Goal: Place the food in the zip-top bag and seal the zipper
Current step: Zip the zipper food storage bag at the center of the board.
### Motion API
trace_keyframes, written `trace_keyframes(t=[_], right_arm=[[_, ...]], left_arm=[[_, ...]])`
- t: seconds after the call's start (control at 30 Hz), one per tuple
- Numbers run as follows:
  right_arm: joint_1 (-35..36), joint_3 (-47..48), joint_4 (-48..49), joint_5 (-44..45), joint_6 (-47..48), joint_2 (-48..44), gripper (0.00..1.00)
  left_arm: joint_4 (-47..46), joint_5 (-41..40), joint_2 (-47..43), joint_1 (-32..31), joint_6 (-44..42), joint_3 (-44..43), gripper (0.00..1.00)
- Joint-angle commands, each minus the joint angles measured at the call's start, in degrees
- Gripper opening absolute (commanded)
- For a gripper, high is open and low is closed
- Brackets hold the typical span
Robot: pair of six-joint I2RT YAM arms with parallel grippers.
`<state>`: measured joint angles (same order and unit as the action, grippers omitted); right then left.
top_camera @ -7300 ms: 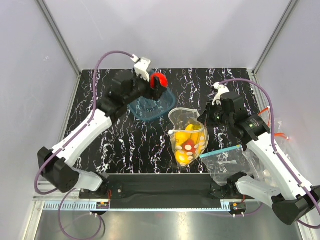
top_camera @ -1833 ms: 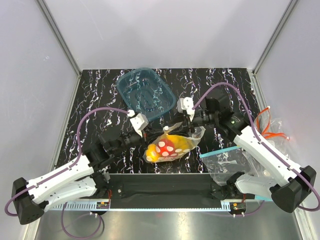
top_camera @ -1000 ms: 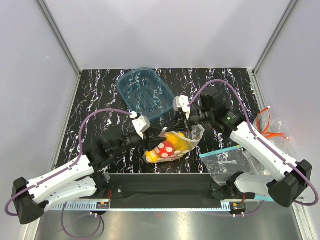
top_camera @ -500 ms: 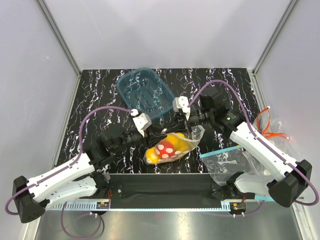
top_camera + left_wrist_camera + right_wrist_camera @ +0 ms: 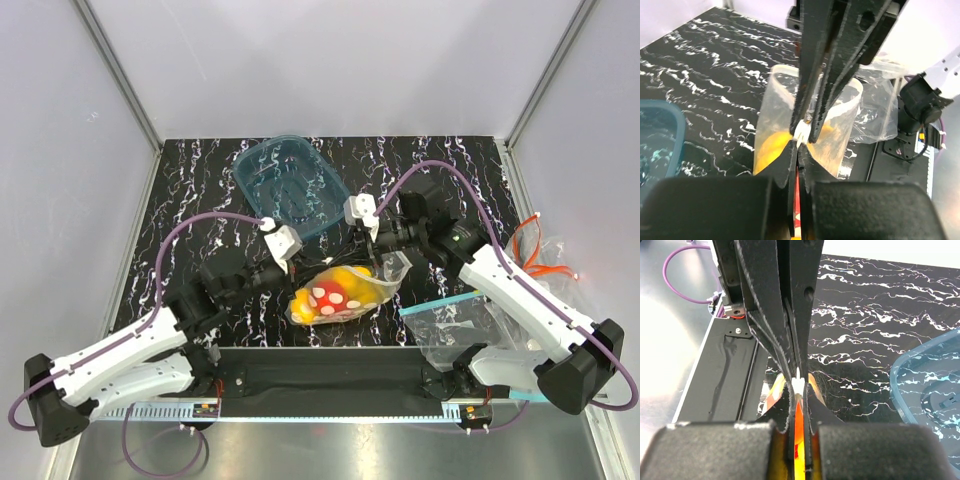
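Both grippers pinch the bag's mouth, tip to tip.

From above, my left gripper (image 5: 308, 268) and right gripper (image 5: 366, 256) meet over the zip-top bag (image 5: 345, 292), with the food (image 5: 325, 294) inside it just under them. My left wrist view shows that gripper clamped on the zipper (image 5: 801, 134) directly ahead, and the right one biting it from the opposite side. My right wrist view shows the same pinch mirrored. To seal it well, I judge I should press firmly and slide outward along the zipper without lifting.
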<state>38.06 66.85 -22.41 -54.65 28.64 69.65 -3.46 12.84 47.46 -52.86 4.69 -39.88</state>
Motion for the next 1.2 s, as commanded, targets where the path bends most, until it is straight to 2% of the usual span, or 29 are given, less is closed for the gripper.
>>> trace_keyframes(t=[0.0, 0.17, 0.4, 0.53, 0.73, 0.97, 1.17], right_arm=[[0.4, 0.1, 0.8, 1.1, 0.7, -2.1, 0.0], [0.4, -0.2, 0.4, 4.4, -1.4, -2.2, 0.0], [0.4, -3.1, -1.4, 8.5, -4.5, -5.3, 0.0], [0.4, -4.5, -3.9, 14.1, -11.7, -8.5, 0.0], [0.5, -6.0, -12.6, 22.6, -17.1, -13.9, 0.0], [0.4, -8.4, -18.7, 28.0, -20.8, -19.0, 0.0], [0.4, -8.1, -19.4, 28.2, -22.1, -19.8, 0.0]], left_arm=[[2.0, -7.5, -3.2, 0.6, 1.3, -1.8, 0.0], [2.2, -14.0, -7.5, 3.2, 4.6, 1.2, 0.0], [5.0, -16.9, -10.3, 14.5, 13.1, 4.5, 0.0], [5.0, -17.8, -11.0, 18.1, 14.9, 5.8, 0.0], [6.1, -22.0, -11.3, 19.0, 14.6, 5.7, 0.0], [7.4, -26.6, -12.2, 20.6, 13.2, 4.5, 0.0], [7.8, -28.9, -11.8, 21.3, 12.5, 2.5, 0.0]])
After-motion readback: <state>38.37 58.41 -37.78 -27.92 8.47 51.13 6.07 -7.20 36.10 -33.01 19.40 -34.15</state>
